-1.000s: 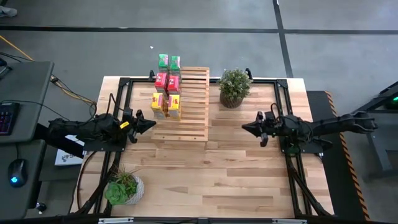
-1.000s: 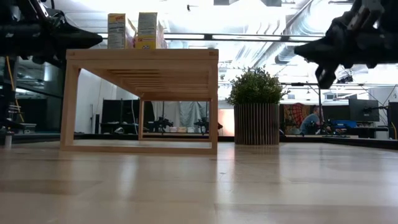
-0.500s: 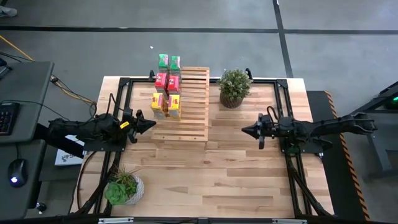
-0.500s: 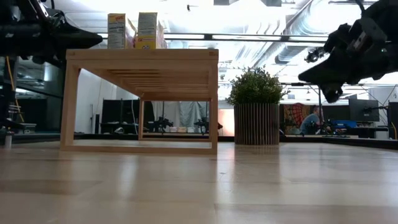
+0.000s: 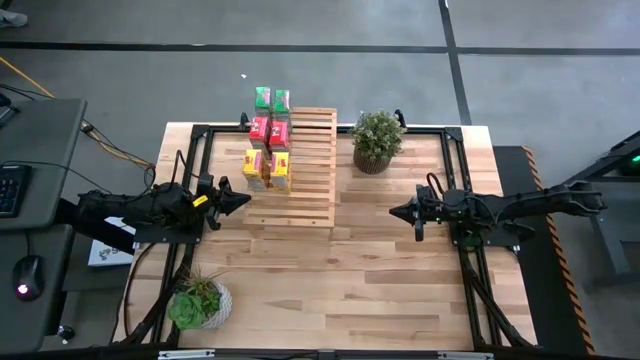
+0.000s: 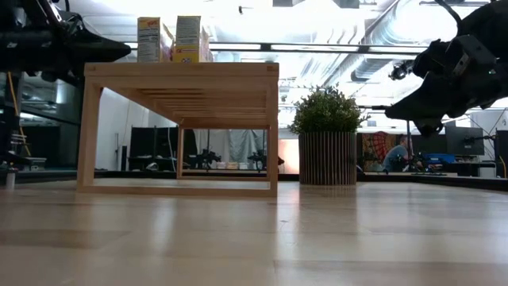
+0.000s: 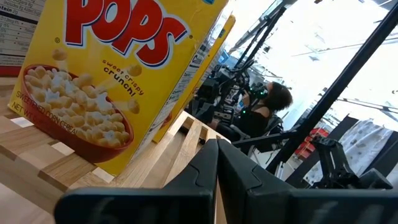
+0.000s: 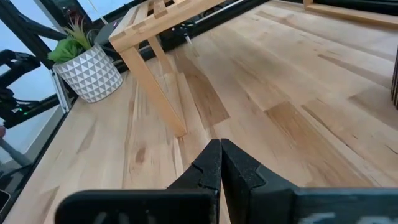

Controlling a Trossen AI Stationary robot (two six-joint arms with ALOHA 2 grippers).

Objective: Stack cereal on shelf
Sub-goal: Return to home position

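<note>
The light-wood slatted shelf (image 5: 310,170) stands at the table's far middle. Six small cereal boxes stand upright on its top along its left side, in pairs: green (image 5: 271,98) farthest, red (image 5: 270,131) in the middle, yellow (image 5: 267,168) nearest. The low view shows two boxes (image 6: 188,38) on the shelf top (image 6: 182,70). My left gripper (image 5: 245,198) is shut and empty, just left of the shelf's near left corner, close to a yellow box (image 7: 106,68). My right gripper (image 5: 393,211) is shut and empty, hovering right of the shelf above the bare table.
A potted plant in a slatted pot (image 5: 377,142) stands right of the shelf at the far side. A second plant in a white patterned pot (image 5: 198,303) stands at the near left corner. The black frame rails (image 5: 470,270) run along the table's sides.
My right gripper has come down a little and rolled about its wrist, staying right of the shelf and shut. The boxes and the shelf have not moved.
</note>
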